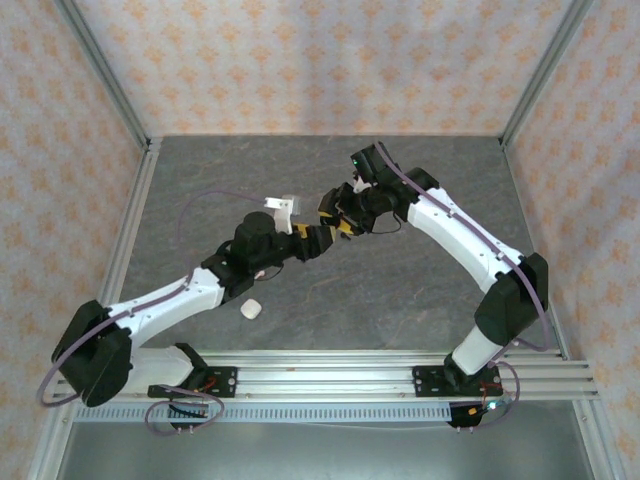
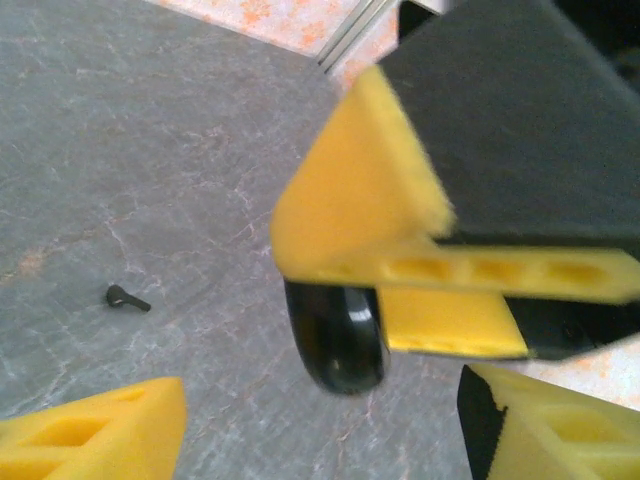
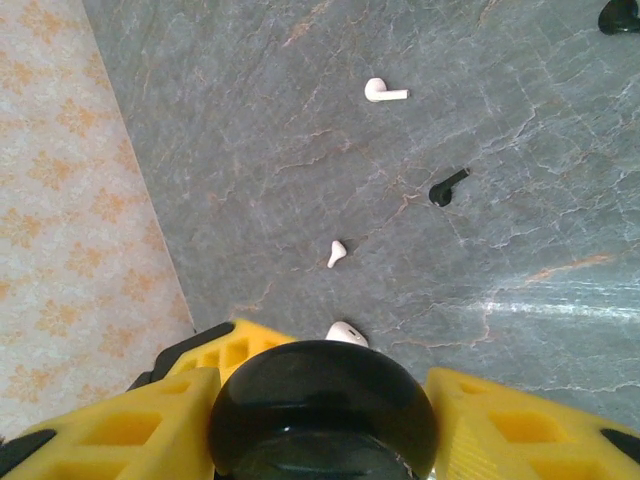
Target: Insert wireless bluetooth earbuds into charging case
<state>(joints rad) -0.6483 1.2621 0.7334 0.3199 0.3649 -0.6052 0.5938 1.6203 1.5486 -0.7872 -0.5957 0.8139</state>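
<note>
Two grippers meet near the middle of the grey table (image 1: pixel 200 160). At the lower left of the overhead view a small white rounded block (image 1: pixel 250 309) lies alone, possibly a second case. Next comes the left gripper (image 1: pixel 324 238). Its yellow fingers (image 2: pixel 95 430) stand spread at the bottom corners of its own camera, with nothing between them. Just right of it, the right gripper (image 1: pixel 339 218) pinches the glossy black charging case (image 3: pixel 320 410) between its pads; I cannot tell whether the lid is up. The wireless bluetooth earbuds lie loose on the table, none in the case. The left wrist view shows a black one (image 2: pixel 127 297) at centre left. In the right wrist view, left to right, are a tiny white piece (image 3: pixel 337 253), a white bud (image 3: pixel 347 332) half hidden behind the case's top edge, a white stemmed bud (image 3: pixel 385 92) and a black one (image 3: pixel 447 187). A dark shape is cut off at the upper right corner. The likely risks are that wide fingers flick or skate such small buds away, that the rounded case twists in its grip, and that the two grippers bump, being so close. No brand, label or writing is legible anywhere.
</note>
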